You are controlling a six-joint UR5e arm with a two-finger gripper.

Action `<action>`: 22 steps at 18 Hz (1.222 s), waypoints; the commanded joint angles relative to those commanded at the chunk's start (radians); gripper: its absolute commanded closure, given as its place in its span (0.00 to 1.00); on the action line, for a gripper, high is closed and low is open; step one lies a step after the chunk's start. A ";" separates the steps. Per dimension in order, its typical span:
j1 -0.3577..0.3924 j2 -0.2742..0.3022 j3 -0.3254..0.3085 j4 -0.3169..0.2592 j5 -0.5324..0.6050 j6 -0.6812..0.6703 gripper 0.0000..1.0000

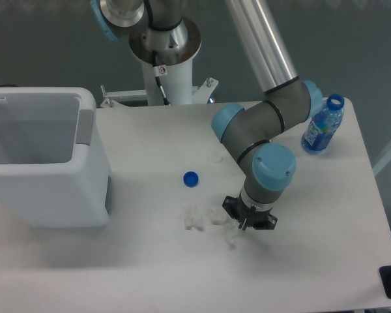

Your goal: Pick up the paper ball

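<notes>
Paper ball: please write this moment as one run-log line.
paper ball: on table, not lifted | gripper: low beside it | jaws: state unclear

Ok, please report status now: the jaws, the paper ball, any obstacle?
Gripper low over table, jaws hidden, state unclear. Small crumpled white paper ball at its tip, on table. Larger white paper wad close left.

From my remote station I list: one white table (326, 261), matte top, evenly lit with soft shadows. One white open-topped bin (36, 160) with a grey panel on its side, at the table's left end. Dark grey-blue floor (365, 45) behind the table. One white edge of some furniture (390, 153) at far right, mostly cut off.
</notes>
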 joint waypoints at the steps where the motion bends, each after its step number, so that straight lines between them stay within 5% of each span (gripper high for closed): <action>1: -0.005 -0.002 0.008 0.000 -0.008 -0.023 0.10; 3: -0.009 -0.002 0.011 0.000 -0.015 -0.051 0.01; 11: -0.023 -0.018 0.011 0.002 -0.026 -0.094 0.02; 20: -0.029 -0.028 0.009 0.000 -0.025 -0.128 0.66; 21: -0.029 -0.026 0.009 0.000 -0.025 -0.140 0.85; 22: -0.029 -0.026 0.009 -0.002 -0.025 -0.144 0.93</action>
